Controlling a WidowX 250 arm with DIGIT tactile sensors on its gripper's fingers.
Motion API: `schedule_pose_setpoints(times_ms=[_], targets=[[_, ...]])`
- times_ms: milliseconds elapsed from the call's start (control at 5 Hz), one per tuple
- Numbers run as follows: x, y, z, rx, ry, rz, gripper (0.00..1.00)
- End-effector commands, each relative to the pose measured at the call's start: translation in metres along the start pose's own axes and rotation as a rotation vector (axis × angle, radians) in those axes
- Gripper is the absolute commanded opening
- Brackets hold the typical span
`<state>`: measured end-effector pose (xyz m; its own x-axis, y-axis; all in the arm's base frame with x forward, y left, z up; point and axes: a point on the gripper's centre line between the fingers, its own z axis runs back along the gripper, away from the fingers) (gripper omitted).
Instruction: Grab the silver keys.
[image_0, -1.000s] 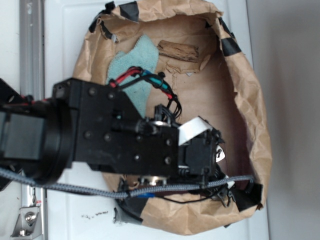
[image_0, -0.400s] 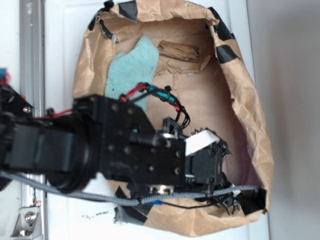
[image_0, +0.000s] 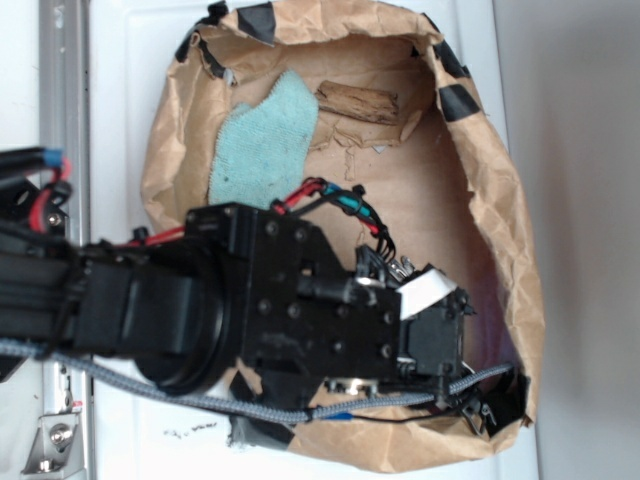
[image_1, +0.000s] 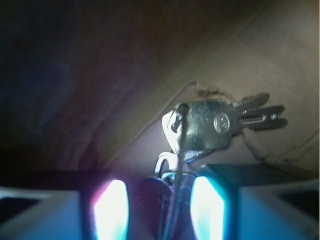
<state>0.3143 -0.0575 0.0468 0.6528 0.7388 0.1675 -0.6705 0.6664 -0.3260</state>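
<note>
Between gripper (image_1: 156, 207) fingers, silver keys (image_1: 220, 122) fob, on brown paper (image_0: 420, 190)

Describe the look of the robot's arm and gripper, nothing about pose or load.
The arm is boxy black metal and plastic dotted with screw heads. Red, blue and black wires loop over it, a grey braided cable runs beneath, and a white label sits near the gripper, whose fingers look pale and glowing in the wrist view.
</note>
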Motion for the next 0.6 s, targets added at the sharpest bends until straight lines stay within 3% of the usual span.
schedule_pose_setpoints(times_ms=[0, 200, 400], targets=[[0.025, -0.009, 0.022, -0.01, 0.037, 0.007, 0.0], [0.042, 0.009, 0.046, 0.089, 0.064, -0.026, 0.0], [0.039, 0.038, 0.107, 0.096, 0.211, -0.086, 0.0]])
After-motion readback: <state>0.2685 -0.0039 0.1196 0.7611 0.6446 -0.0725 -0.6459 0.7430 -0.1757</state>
